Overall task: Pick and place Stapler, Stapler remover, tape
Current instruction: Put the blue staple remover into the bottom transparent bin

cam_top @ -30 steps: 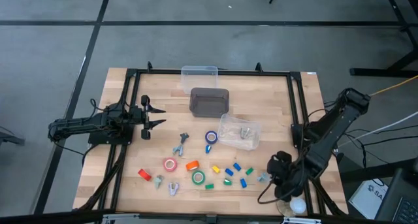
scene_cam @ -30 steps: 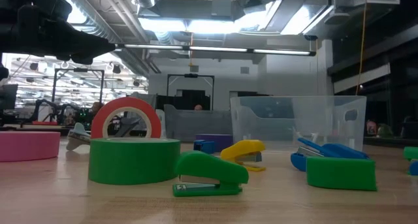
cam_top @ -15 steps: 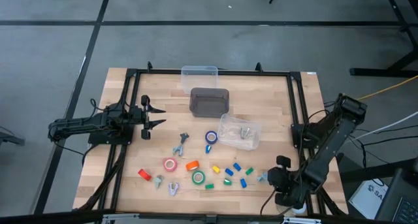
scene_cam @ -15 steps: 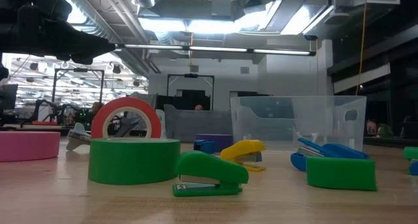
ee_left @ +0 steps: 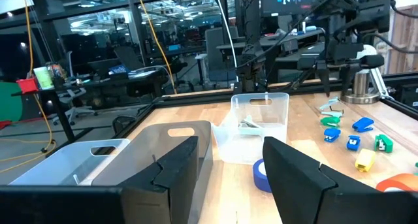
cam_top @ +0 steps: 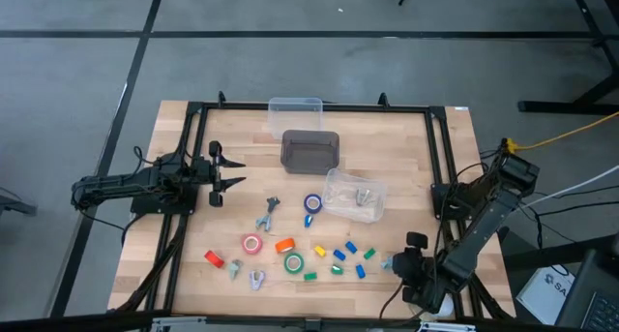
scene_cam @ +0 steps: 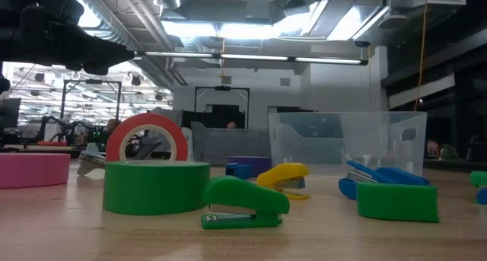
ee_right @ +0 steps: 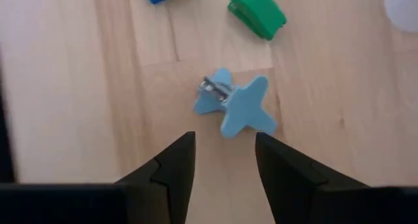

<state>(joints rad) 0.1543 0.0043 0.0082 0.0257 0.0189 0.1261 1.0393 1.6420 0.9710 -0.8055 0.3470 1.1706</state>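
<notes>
On the wooden counter point(cam_top: 193, 235) I count four rolls of tape: a pink one point(cam_top: 252, 244), a green one point(cam_top: 293, 263), a blue one point(cam_top: 312, 203) and an orange one point(cam_top: 284, 245). About eight small staplers point(cam_top: 340, 255) in blue, green, yellow and red lie near the front edge. There are four staple removers: a grey one point(cam_top: 269, 213), two more grey ones at the front left, and a light blue one point(ee_right: 235, 106). Three bins stand toward the back; the clear bin point(cam_top: 355, 195) holds some small items. The right gripper point(ee_right: 222, 164) points down just beside the light blue remover, its fingers apart and grasping nothing. The left gripper point(cam_top: 224, 172) waits level at the left side, fingers released.
</notes>
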